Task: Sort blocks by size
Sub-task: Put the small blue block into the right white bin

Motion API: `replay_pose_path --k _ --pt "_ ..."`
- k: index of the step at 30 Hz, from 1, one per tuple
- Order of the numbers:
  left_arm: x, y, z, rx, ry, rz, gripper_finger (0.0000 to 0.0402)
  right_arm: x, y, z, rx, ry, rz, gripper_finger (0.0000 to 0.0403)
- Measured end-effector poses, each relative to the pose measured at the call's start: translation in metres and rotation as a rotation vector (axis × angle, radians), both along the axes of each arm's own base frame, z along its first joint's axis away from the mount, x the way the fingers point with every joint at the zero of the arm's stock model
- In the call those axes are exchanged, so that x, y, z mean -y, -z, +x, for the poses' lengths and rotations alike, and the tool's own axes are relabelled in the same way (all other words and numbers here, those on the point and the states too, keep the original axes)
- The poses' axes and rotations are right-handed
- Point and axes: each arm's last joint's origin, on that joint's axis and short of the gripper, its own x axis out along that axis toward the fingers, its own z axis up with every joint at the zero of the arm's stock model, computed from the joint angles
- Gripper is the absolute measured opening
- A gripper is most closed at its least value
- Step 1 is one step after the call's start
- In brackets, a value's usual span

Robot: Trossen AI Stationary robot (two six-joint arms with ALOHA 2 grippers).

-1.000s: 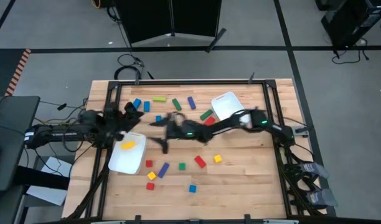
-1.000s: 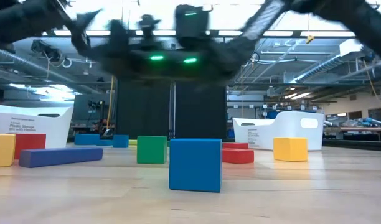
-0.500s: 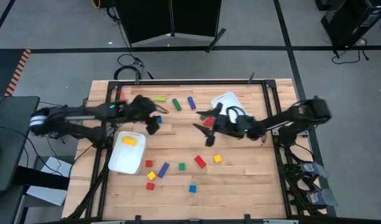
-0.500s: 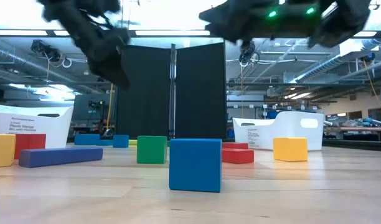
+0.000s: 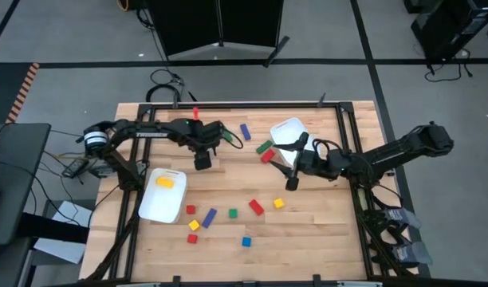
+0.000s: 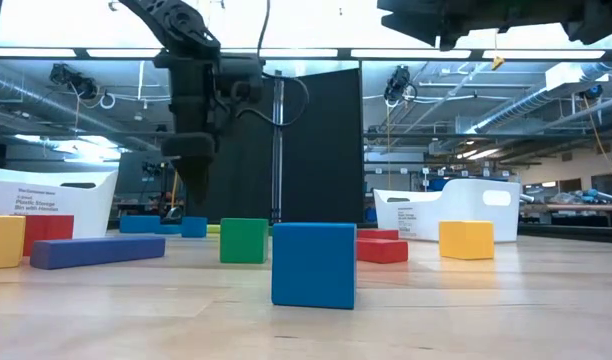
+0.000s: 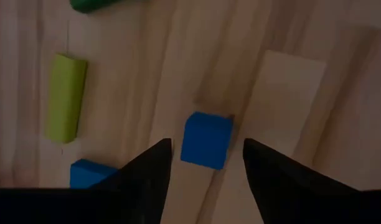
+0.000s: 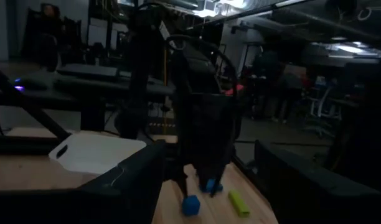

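My left gripper (image 5: 202,162) is open and points down at the table's far left part. A blue cube (image 7: 206,140) lies on the wood just below, ahead of its two fingers, and no finger touches it. Beside it lie a yellow-green bar (image 7: 66,97) and another blue block (image 7: 88,173). My right gripper (image 5: 288,167) is open and empty, held level above the table right of the middle, near a red block (image 5: 268,156) and a green block (image 5: 265,147). Several more blocks lie scattered toward the near edge, among them a blue cube (image 6: 313,264).
A white tray (image 5: 152,209) at the near left holds a yellow block (image 5: 165,182). A second white tray (image 5: 285,127) stands at the far right, close to my right gripper. A purple bar (image 5: 245,131) lies at the far middle. Bare wood shows at the near right.
My left gripper has gone from beside the left tray toward the table's right, and now stands over the blue cube. My right gripper has drawn back from the table's middle toward the right edge.
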Motion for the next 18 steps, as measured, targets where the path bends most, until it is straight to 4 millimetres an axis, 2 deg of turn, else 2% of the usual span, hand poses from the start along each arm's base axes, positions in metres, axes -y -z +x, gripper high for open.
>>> replay_pose_path --k 10,14,18 --pt "-0.003 0.019 -0.006 -0.037 0.033 0.021 0.0292 0.001 0.000 0.000 -0.008 0.005 -0.029 0.0254" --pt "-0.010 0.028 -0.004 -0.031 0.016 -0.010 0.0292 0.001 0.000 0.000 -0.011 0.008 -0.040 0.0253" --pt "-0.015 0.044 -0.002 -0.054 0.009 -0.081 0.0268 0.001 0.000 0.000 -0.013 0.008 -0.046 0.0254"
